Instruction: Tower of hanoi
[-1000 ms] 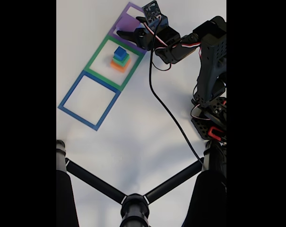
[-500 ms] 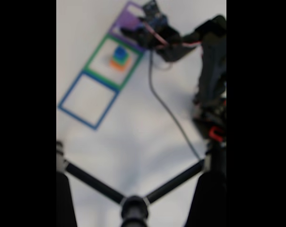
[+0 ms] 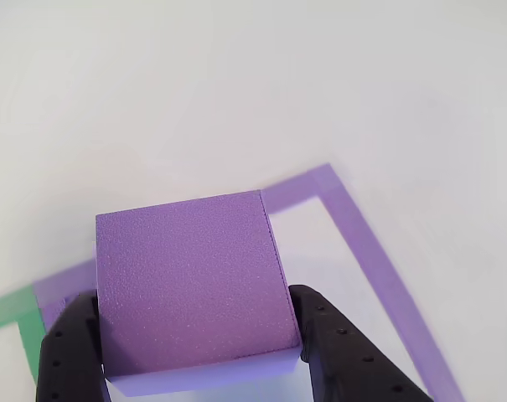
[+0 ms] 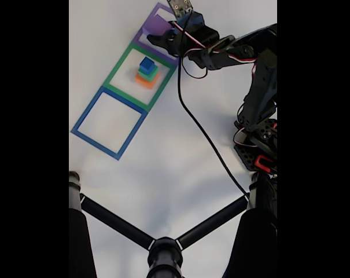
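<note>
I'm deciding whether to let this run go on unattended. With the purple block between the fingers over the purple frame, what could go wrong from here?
1. The gripper holds the purple block only by its near edge; most of it juts forward, so it could tilt or slip.
2. The three-block stack in the green frame sits close to the arm; a swing could knock it.
3. The loose black cable trails across the table and might snag.

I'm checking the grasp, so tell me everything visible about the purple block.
The purple block is a square, flat-topped slab of grainy, foam-like material with a paler lower edge. It sits level between the hand's two black fingers, which press its left and right sides, in the air above the purple frame on the white table.
</note>
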`<state>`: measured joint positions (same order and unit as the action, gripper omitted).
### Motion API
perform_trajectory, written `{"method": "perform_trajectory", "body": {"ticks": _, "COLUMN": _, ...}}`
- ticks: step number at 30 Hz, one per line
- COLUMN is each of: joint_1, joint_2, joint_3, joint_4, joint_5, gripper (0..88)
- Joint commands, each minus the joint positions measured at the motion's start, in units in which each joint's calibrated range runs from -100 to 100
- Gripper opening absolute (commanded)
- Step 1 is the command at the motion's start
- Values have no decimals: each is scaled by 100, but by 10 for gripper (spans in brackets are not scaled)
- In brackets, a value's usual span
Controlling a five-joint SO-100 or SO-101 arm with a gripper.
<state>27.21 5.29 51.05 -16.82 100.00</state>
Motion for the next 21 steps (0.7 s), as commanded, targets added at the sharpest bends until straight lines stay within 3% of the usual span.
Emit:
{"method": "perform_trajectory", "body": {"ticks": 1, "joint_1": -171, "joint_2": -1090, "joint_3": -1075, "joint_4": 1913, "joint_5": 0, "gripper": 163}}
{"method": "perform_trajectory", "body": {"ticks": 14, "joint_1": -491, "joint_2": -1683, "joint_3": -5628, "joint_4": 7578, "joint_5": 0, "gripper": 155}}
{"method": "perform_trajectory", "body": {"ticks": 21, "joint_1": -1131, "joint_2": -1755, "joint_3": -7700, "joint_4": 9731, "joint_5": 0, "gripper": 156}}
